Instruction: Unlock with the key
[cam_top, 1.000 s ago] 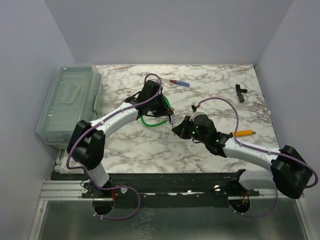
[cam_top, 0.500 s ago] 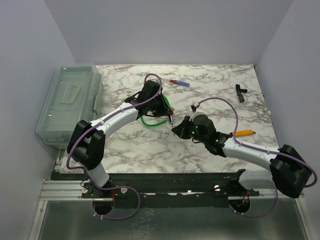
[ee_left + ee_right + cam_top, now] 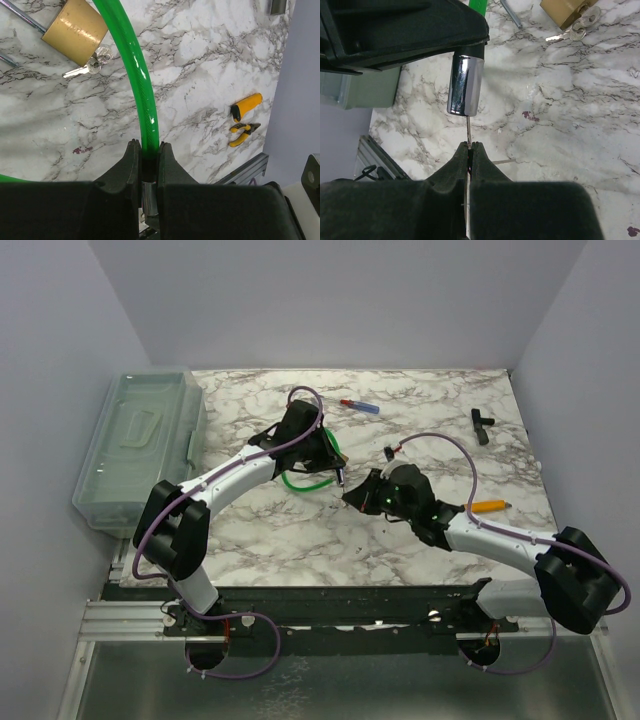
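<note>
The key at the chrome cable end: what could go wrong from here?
1. The right gripper pinches the key edge-on by a thin sliver; side load could twist or bend it.
2. The left gripper clamps the green cable above the chrome lock end; the end may swing off line.
3. A dropped key could be confused with spare keys at the brass padlock.

Your desk (image 3: 300, 530) has a white marble-pattern top with grey veining. Near its middle you have a brass padlock (image 3: 76, 31) lying flat, with a small ring of silvery keys (image 3: 92, 65) touching its edge, and a loop of green cable (image 3: 300, 483) resting beside it. Toward the far edge lies a small red-and-blue item (image 3: 360, 406), too small to identify. At the far right corner sits a small black part (image 3: 481, 424). Yellow-handled pliers (image 3: 244, 134) and a short yellow-and-black tool (image 3: 247, 105) just beside them lie at the right side.
</note>
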